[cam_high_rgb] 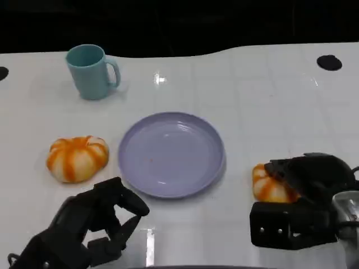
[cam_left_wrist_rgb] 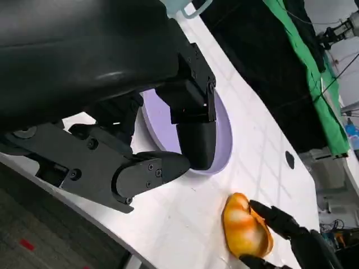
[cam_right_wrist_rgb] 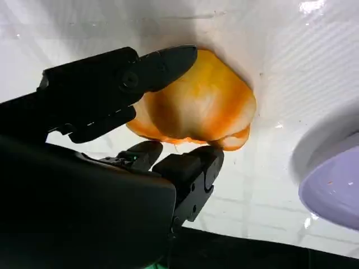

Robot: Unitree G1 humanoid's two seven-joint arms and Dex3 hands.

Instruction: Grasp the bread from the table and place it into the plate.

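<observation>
Left of the plate (cam_high_rgb: 171, 152) on the white worktop (cam_high_rgb: 269, 101) lies one bread (cam_high_rgb: 77, 158), a teal mug (cam_high_rgb: 90, 71) beyond it. The left hand (cam_high_rgb: 98, 221) hovers empty, fingertips close together. Right of the plate, the right hand (cam_high_rgb: 305, 188) closes around a second bread (cam_high_rgb: 268, 185); the right wrist view shows fingers (cam_right_wrist_rgb: 162, 64) touching it on both sides.

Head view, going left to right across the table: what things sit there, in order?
Left bread → teal mug → purple plate → right bread, with the right robot hand closing around it.
</observation>
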